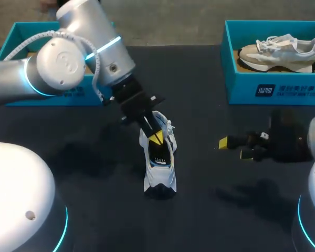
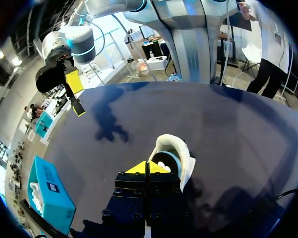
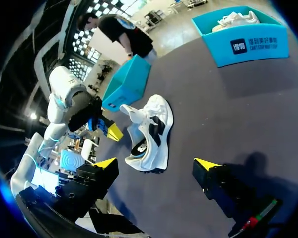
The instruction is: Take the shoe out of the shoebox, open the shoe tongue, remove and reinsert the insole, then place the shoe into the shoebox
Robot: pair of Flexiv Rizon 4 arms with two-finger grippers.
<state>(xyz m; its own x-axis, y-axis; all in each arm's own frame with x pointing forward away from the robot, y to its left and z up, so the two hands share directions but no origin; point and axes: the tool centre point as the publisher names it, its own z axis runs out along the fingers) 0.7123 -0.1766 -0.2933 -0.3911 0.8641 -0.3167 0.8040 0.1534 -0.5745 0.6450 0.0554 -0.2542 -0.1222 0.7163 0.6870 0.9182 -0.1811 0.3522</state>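
Two shoes are seen. One white shoe (image 1: 160, 170) is set on the dark table (image 1: 84, 157), near the middle and out of any box. One beige shoe (image 1: 278, 52) is laid inside the right shoebox (image 1: 241, 84), at the far right corner.

Two blue shoeboxes are counted. The left shoebox (image 1: 18, 31) is placed at the far left corner, and much of it is hidden by the left arm (image 1: 58, 68).

Two grippers are seen. The left gripper (image 1: 156, 138) is held at the edge of the white shoe's opening, with its yellow fingers pressed together. The far end of the shoe is covered by it in the head view. The right gripper (image 1: 235, 149) is held over the table to the right of the white shoe and apart from it. Its fingers are spread wide.
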